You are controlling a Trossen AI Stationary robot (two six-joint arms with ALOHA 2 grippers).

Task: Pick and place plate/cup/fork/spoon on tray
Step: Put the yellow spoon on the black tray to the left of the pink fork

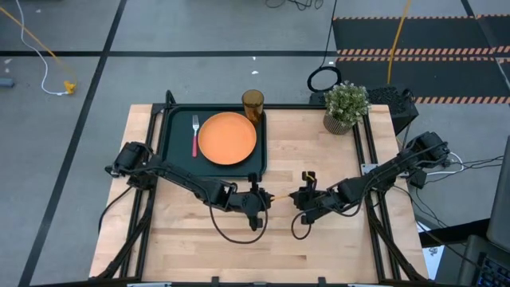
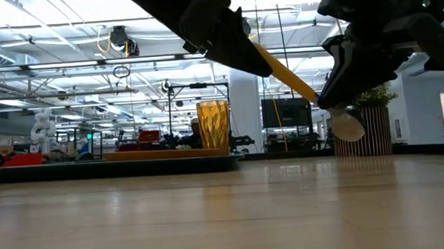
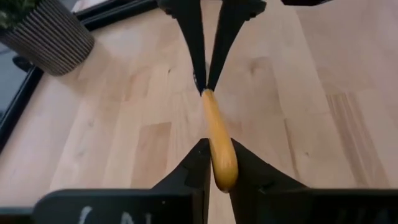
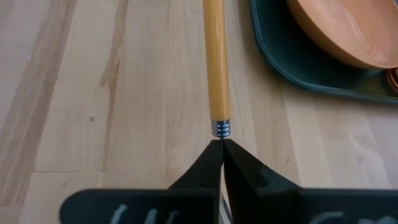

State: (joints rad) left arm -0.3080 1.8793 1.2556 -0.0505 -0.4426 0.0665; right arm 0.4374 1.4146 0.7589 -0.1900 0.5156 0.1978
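The spoon (image 1: 280,195), with an orange handle and a silver bowl (image 2: 349,125), hangs in the air between my two grippers, near the table's middle. My left gripper (image 1: 260,199) is shut on its handle end and my right gripper (image 1: 300,198) is shut on its metal neck. The dark tray (image 1: 171,151) at the far left holds the orange plate (image 1: 227,138) and the pink-handled fork (image 1: 194,135). The amber cup (image 1: 253,104) stands at the tray's far right corner. My left gripper pinches the handle's rounded free end (image 3: 224,163) between its two fingers (image 3: 196,171). It comes from the table's left, the fingers lying along the handle. The spoon is lifted clear of the table, its handle end higher. My right gripper pinches the spoon's metal neck (image 4: 222,129), just past the orange handle, between its fingertips (image 4: 211,158). It comes from the table's right, in line with the handle. The bowl (image 2: 349,125) hangs low beneath the gripper, clear of the table.
A potted plant (image 1: 345,108) stands at the table's far right. The tray's near right corner (image 4: 273,56) lies close to the spoon. Bare wood (image 1: 207,247) stretches along the near edge.
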